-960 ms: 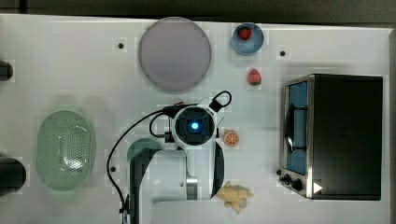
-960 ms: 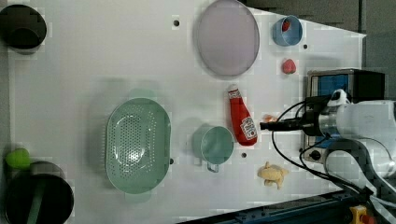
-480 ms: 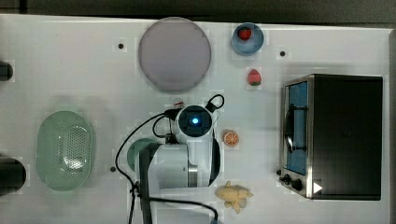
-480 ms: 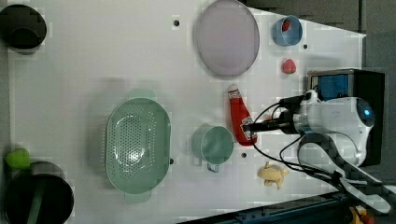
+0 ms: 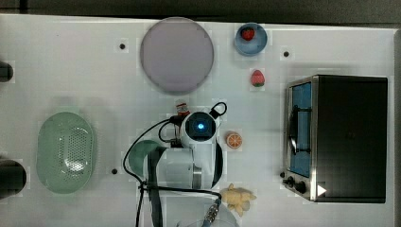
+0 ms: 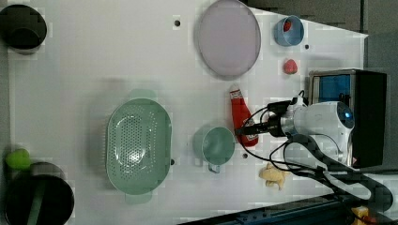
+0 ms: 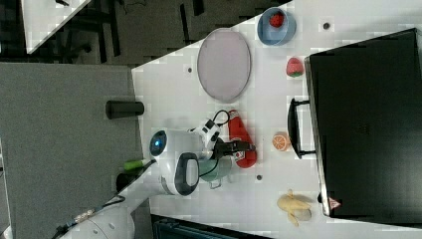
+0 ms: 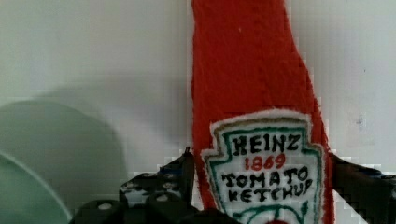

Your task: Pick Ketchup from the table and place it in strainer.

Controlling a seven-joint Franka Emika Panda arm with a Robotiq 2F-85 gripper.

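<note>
White tabletop [image 5: 94, 71] carries the whole scene, with a dark floor beyond its far edge in the right view. Near the middle of the top view, the Panda arm's gripper [image 6: 247, 132] is down over the ketchup [image 6: 241, 115], a red bottle lying flat on the table. In the left view the bottle's white cap points to 12 o'clock, toward the large grey round plate [image 6: 228, 37], and its body runs down to the gripper at 6 o'clock.

The wrist view shows the bottle's labelled body [image 8: 266, 154] sitting between the two black fingers [image 8: 180, 170], one on each side of the label. The fingers stand right at the bottle's flanks, parted to its width; whether they press on it I cannot tell.

In the left view a small teal cup [image 6: 217, 146] sits just beside the bottle, at about 8 o'clock from it. The strainer [image 6: 138, 146], a mint-green oval basket with a perforated bottom, lies well apart at 9 o'clock from the gripper, with nothing in it.

From the gripper in the top view, an orange slice [image 5: 233, 140] rests close at 3 o'clock and a black toaster oven [image 5: 338, 137] further out the same way. A loose strawberry [image 5: 257, 78] lies at 1 o'clock, a blue bowl [image 5: 257, 45] holding another strawberry beyond it, and a peeled banana [image 5: 239, 197] at 5 o'clock.
</note>
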